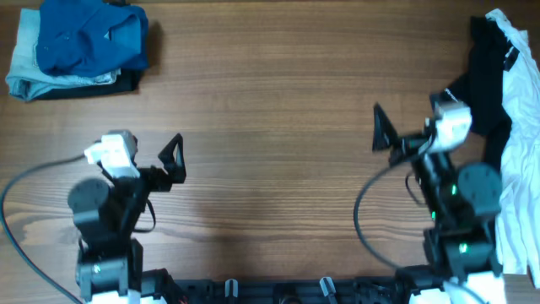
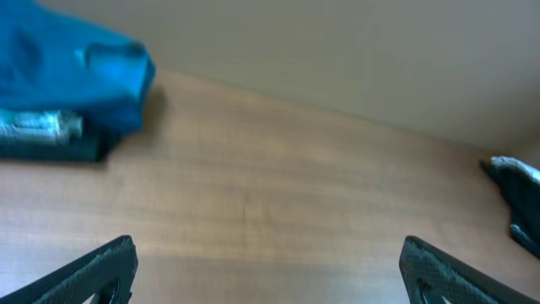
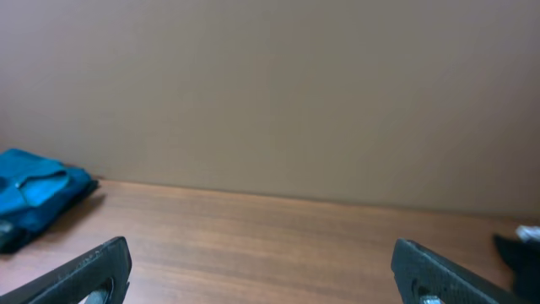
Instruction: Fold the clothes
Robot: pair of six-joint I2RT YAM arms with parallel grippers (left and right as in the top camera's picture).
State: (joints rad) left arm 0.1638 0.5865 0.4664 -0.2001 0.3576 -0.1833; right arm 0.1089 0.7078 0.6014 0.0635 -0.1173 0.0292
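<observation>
left gripper (image 1: 175,158): jaws spread wide, empty, above the bare table (image 1: 270,93).
right gripper (image 1: 380,128): spread, empty, near the heap it would likely draw from.
heap: white shirt (image 1: 518,110) and black garment (image 1: 483,80), crumpled at the right edge, unfolded.
folded stack (image 1: 80,46): far-left corner, clear of the work area.

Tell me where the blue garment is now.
In the overhead view, the blue garment tops a folded pile at the far left corner of the table, beyond the left gripper.

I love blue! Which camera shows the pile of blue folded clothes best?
The overhead view shows nearly the whole blue clothes pile on the table. The left wrist view catches only a blurry part; the right wrist view, just a small corner.
</observation>
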